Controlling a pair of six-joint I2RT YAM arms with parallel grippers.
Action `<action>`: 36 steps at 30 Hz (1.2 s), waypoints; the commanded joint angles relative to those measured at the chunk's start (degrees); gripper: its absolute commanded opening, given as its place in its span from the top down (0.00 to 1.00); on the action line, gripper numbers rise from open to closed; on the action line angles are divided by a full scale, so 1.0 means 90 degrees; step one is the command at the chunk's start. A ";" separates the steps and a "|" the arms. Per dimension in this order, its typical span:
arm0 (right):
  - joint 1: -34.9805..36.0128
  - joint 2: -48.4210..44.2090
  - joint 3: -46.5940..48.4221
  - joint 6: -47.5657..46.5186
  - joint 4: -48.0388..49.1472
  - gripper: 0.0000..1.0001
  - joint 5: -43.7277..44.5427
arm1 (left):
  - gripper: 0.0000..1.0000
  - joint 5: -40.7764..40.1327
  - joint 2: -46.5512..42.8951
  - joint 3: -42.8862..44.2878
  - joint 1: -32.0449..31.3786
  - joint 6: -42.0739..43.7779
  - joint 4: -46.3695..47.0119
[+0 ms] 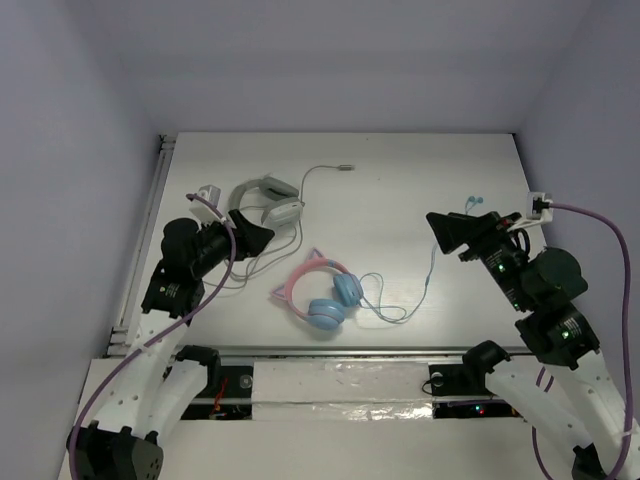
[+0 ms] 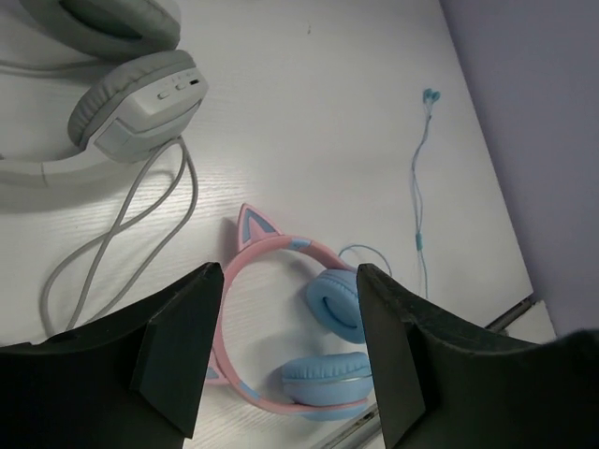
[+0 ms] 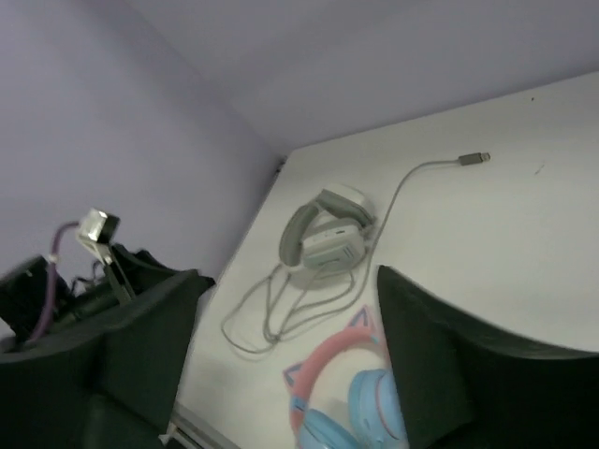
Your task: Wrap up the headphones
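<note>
The headphones [image 1: 322,292], with a pink cat-ear headband and light blue ear cups, lie flat on the white table near its front middle. Their thin light cable [image 1: 405,310] loops to the right of them. They also show in the left wrist view [image 2: 318,323] and the right wrist view [image 3: 351,402]. My left gripper [image 1: 262,238] is open and empty, above the table to the left of them. My right gripper [image 1: 445,236] is open and empty, well to the right of them.
Larger white-grey headphones [image 1: 268,203] with a long grey cable [image 1: 318,175] lie at the back left. Thin blue earbuds [image 1: 472,203] with a cord lie at the right. The table's front edge [image 1: 330,350] runs just below the pink headphones.
</note>
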 commanded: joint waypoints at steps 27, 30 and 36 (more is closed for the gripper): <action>0.0040 -0.0179 -0.1237 0.0174 0.0540 1.00 -0.1359 | 0.56 -0.3049 0.4351 0.2699 -0.2785 0.2003 -0.3073; 0.0040 -0.0199 -0.1217 0.0125 0.0472 0.97 -0.1360 | 0.51 -0.2980 0.4752 0.2718 -0.2922 0.2023 -0.2868; 0.0040 -0.0258 -0.1334 0.0135 0.0540 0.96 -0.1476 | 0.43 -0.2511 0.5270 0.2533 -0.2981 0.2169 -0.2252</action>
